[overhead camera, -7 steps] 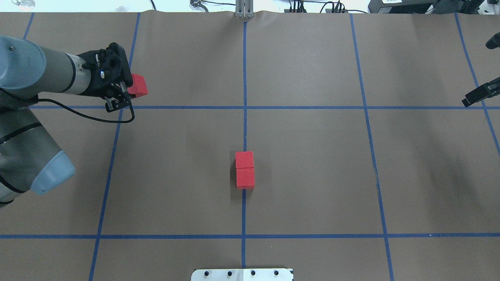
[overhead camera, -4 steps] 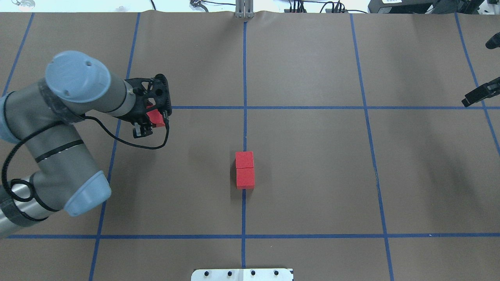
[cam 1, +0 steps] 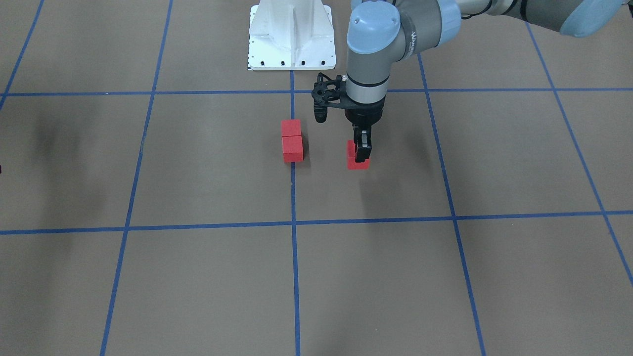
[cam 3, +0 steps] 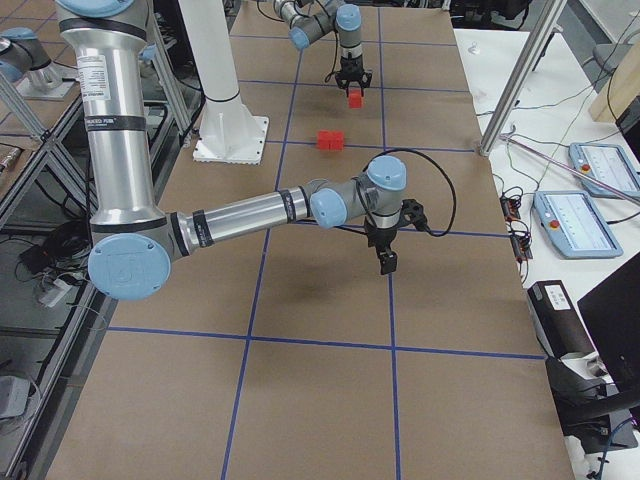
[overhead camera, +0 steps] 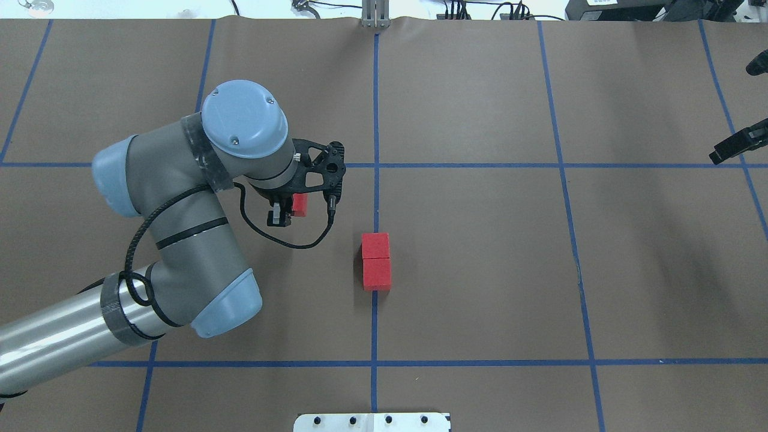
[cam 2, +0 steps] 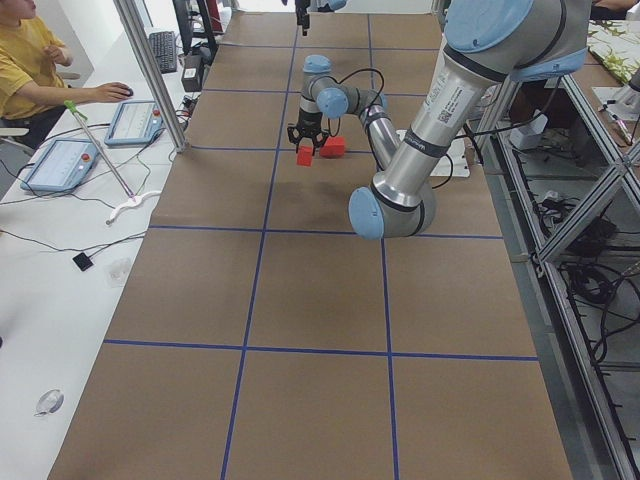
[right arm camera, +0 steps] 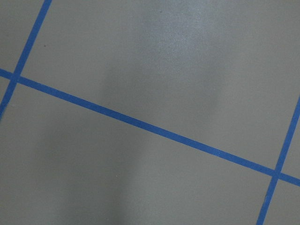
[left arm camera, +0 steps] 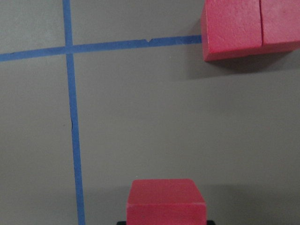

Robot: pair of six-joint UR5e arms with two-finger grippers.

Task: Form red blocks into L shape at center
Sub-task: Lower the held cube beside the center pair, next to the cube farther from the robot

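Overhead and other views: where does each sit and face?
Front-facing: opposite, facing white base; left pincer gripping matte red cube.
Overhead: behind robot, downward; left arm.
Exterior left: left end; left arm near.
Exterior right: right end; right arm near.
Left wrist: downward; that cube.
Right wrist: downward; brown paper.
Shared: overhead and front-facing show two adjoining red cubes.

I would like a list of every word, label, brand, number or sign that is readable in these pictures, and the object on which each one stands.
No text is clear enough to quote.
Left arm: pale lettering on the grey joint, too blurred to read.
Control tablets: screens too small to read.
Red blocks: plain, no marks.
Table cover: only blue tape lines, no writing.
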